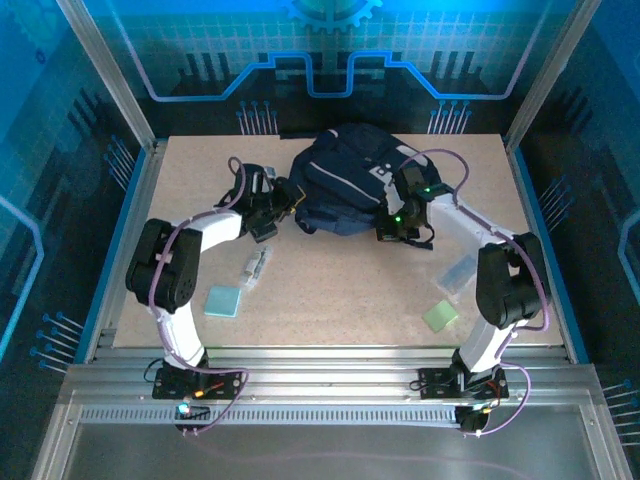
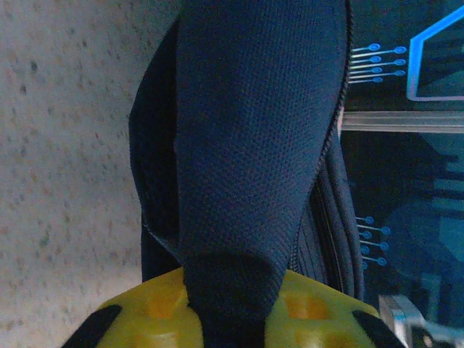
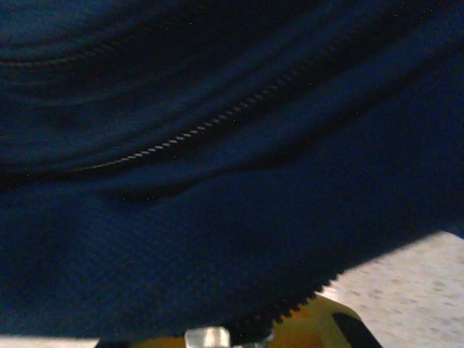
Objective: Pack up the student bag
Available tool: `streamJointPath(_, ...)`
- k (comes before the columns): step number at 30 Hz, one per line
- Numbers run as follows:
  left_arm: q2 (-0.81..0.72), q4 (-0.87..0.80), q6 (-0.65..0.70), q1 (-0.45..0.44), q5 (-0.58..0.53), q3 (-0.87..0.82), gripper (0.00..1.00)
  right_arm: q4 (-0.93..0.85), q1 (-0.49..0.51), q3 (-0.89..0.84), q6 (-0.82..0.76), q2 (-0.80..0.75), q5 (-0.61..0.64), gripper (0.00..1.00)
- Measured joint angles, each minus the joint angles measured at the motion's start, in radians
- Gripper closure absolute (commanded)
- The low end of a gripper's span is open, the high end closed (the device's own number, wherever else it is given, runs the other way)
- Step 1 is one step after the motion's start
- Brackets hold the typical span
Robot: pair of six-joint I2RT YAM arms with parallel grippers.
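The student bag (image 1: 345, 175) lies slumped at the far middle of the surface (image 1: 340, 290), and I have a hand at each flank of it. My right hand (image 1: 393, 228) is at its near-right edge, closed down tight. From that wrist the navy cloth hangs just above the fingers, and a toothed zip edge (image 3: 304, 297) runs down into them. I judge I am pinching that thin edge so the opening has one fixed side and the soft cloth cannot slide away.

My left hand (image 1: 280, 207) is at the bag's left side. There a fold of the navy cloth runs down between my yellow fingers (image 2: 152, 312). It lies in the gap, but I cannot tell whether I grip it or merely straddle it.

The goods to pack wait nearer my bases: a teal square (image 1: 223, 301), a small clear piece (image 1: 257, 268), a pale case (image 1: 460, 270) and a green square (image 1: 440, 316). All lie well apart from the bag, so I judge packing has hardly begun.
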Motion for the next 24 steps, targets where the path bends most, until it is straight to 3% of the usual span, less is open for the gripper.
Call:
streamJointPath(4,0.043,-0.013,-0.007,0.029,-0.028,0.073,0.01,0.051,0.081,0.001,0.049,0.007,-0.057,1.0)
streamJointPath(9,-0.023,0.071,-0.069,0.061,-0.065,-0.033,0.01,0.072,0.172,0.09,0.087,0.092,-0.095,1.0)
streamJointPath(15,-0.219,0.095,-0.139,0.052,-0.099,-0.257,0.01,0.075,0.185,0.206,0.129,0.19,-0.132,1.0)
streamJointPath(19,-0.286,0.125,-0.19,0.018,-0.111,-0.355,0.01,0.076,0.19,0.264,0.148,0.221,-0.138,1.0)
streamJointPath(24,-0.261,0.164,-0.241,-0.068,-0.124,-0.361,0.01,0.078,0.216,0.299,0.156,0.247,-0.142,1.0)
